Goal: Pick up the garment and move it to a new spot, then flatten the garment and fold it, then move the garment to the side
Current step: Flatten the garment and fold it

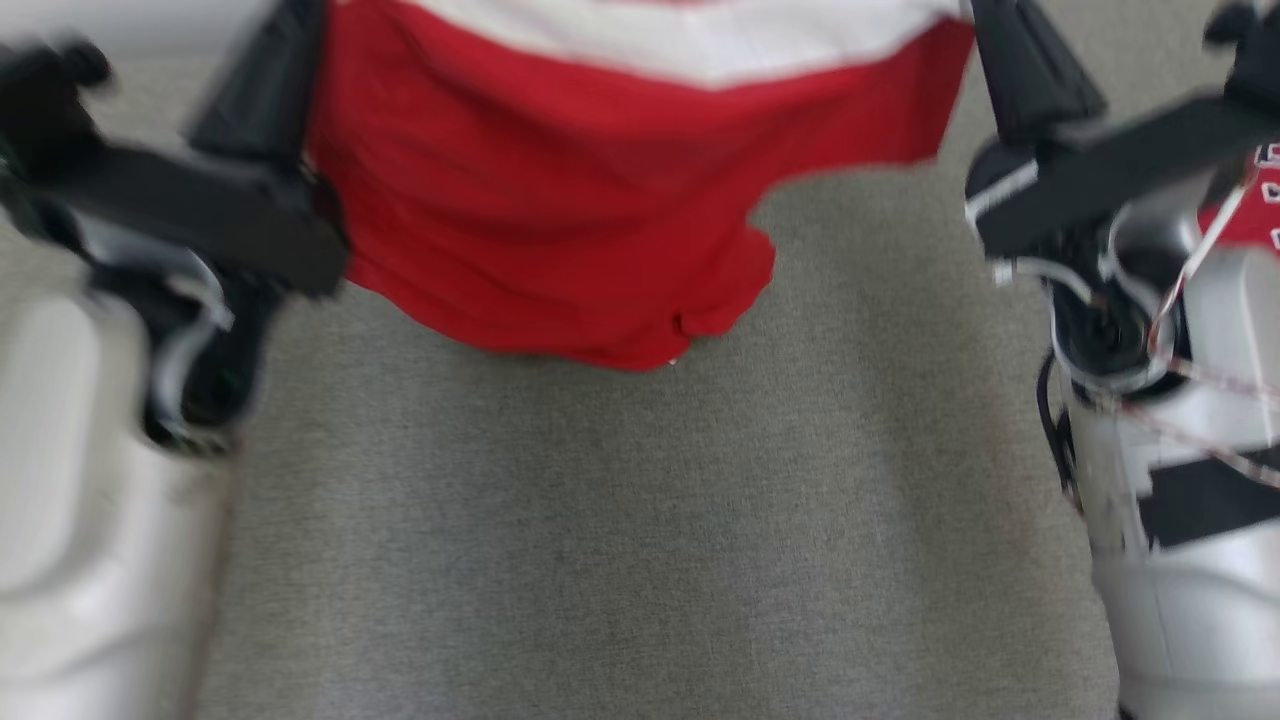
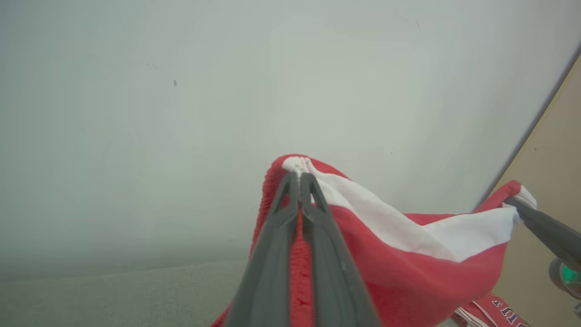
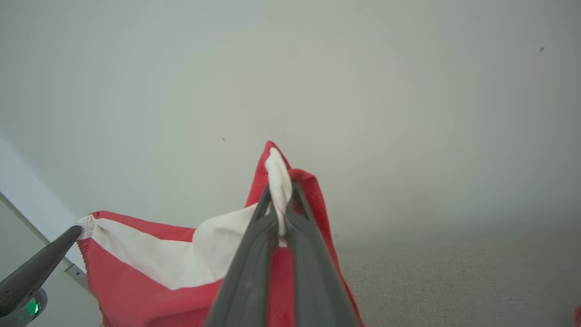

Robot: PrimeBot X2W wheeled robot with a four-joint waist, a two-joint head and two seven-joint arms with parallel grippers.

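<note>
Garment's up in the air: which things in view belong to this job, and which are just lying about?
Part of the job:
- red and white garment, hanging between both arms
- left end effector, shut on one corner
- right end effector, shut on the other corner
- grey surface below it

Just lying about:
- red cloth with lettering, off to the right
- pale wall behind
</note>
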